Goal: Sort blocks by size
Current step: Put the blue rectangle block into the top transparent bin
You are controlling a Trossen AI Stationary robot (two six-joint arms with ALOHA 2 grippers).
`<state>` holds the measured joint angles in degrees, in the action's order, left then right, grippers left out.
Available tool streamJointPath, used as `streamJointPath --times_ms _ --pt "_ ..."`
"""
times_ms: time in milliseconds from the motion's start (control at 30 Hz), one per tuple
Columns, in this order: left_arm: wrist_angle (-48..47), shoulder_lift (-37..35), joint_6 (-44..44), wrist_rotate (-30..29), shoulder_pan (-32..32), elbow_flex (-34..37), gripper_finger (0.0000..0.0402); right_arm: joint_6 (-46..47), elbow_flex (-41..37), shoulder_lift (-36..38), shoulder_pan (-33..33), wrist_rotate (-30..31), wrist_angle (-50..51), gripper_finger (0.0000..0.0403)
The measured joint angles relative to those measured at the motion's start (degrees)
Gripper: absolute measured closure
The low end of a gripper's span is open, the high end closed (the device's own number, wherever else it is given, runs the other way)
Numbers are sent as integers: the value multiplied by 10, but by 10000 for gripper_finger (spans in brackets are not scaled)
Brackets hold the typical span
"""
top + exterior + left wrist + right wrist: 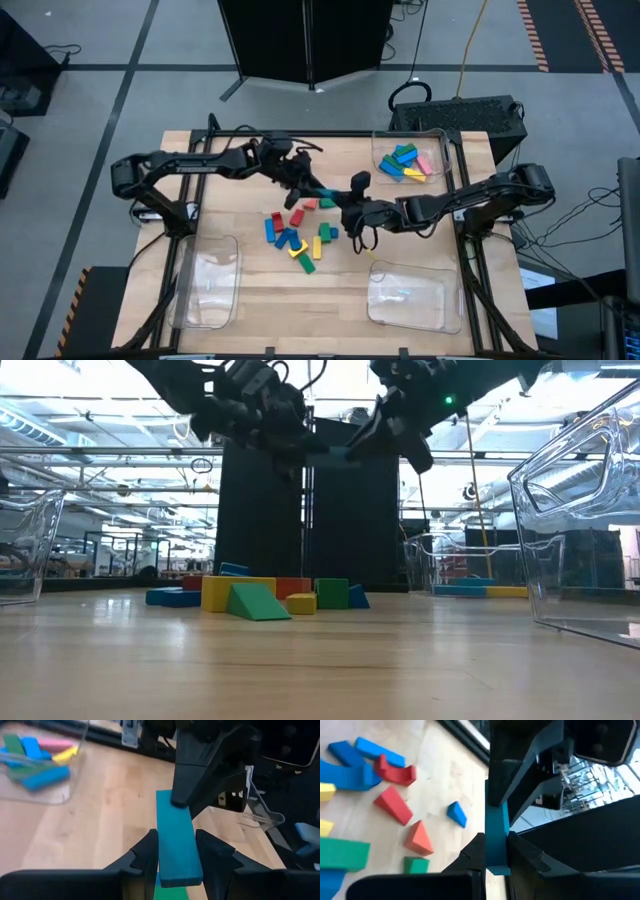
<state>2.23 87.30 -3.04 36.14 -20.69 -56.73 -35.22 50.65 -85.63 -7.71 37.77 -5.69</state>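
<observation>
Teal block [179, 845] hangs in the air above the loose pile of blocks [295, 232] at mid-table, pinched at one end between the left gripper [176, 851] fingers and at the other end by the right gripper [492, 851], both clamped on it. Relative to that pile, the tray with sorted blocks [438, 145] stands at the far right corner, and two clear trays [205, 285] lie on the near side.
</observation>
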Motion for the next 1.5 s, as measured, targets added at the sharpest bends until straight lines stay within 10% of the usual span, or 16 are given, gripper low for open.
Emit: streamJointPath --times_ms 500,1100,1500 --pt "-63 -26 9 -75 13 0 125 5 -5 0 30 70 16 354" --pt "-105 -56 82 -139 14 40 121 328 -5 163 212 -12 373 354" --pt "-104 -37 100 -183 47 49 120 360 -5 167 350 -126 437 353"
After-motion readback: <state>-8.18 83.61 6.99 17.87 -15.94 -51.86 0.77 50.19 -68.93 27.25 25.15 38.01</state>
